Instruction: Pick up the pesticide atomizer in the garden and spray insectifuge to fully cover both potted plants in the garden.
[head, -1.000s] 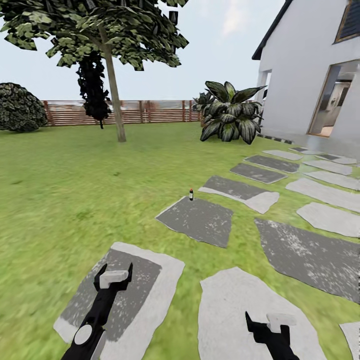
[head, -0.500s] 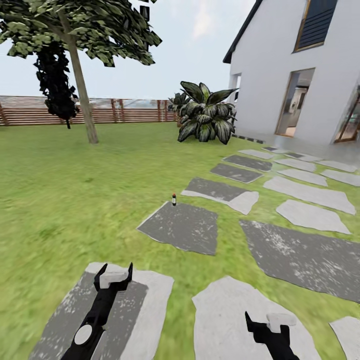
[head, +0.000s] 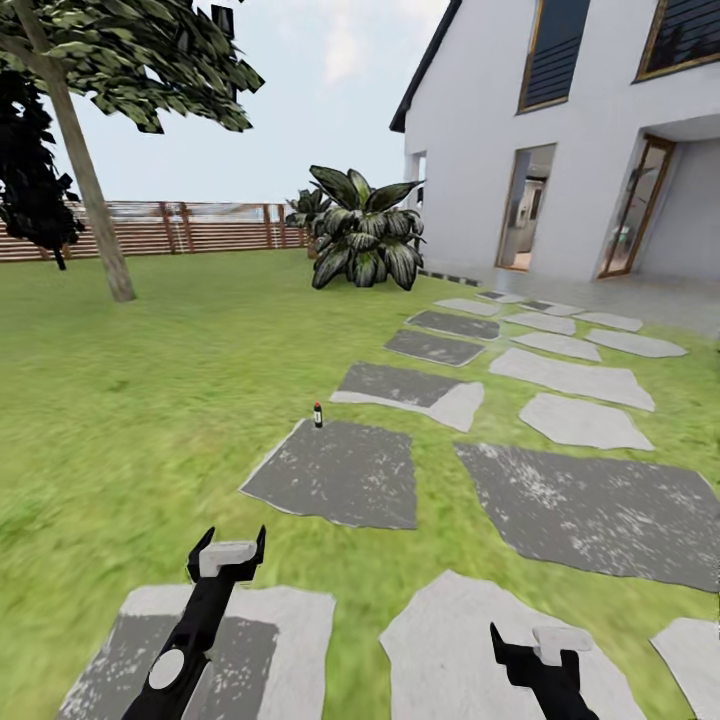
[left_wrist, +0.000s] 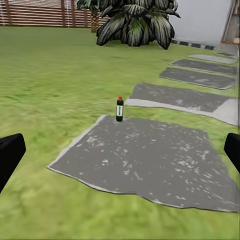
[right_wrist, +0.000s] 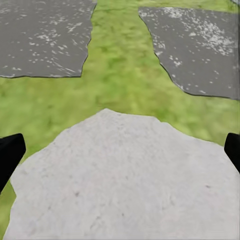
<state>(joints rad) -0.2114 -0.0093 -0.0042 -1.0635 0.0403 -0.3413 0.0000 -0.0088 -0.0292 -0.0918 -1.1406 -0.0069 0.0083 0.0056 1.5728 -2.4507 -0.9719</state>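
At the far left of the garden a tree (head: 85, 190) stood on the lawn (head: 150, 380) before the slatted fence (head: 150, 230). Low in the head view, the left gripper (head: 227, 548) hung over a pale stepping stone (head: 290, 640) with its two fingers spread wide and nothing between them. Ahead of it and slightly to its right, well apart, the pesticide atomizer (head: 318, 414) stood upright at the far-left corner of a dark stepping stone (head: 340, 475), its long axis vertical and its red cap on top; the left wrist view had it nearly centred between the finger tips. A big striped leafy plant (head: 365, 240) grew beyond, near the house (head: 580, 130). The right gripper (head: 540, 650) hovered over a light stone (head: 450, 650), fingers also parted and empty. The left arm looked the nearer, though the bottle seemed beyond reach until the base rolled closer.
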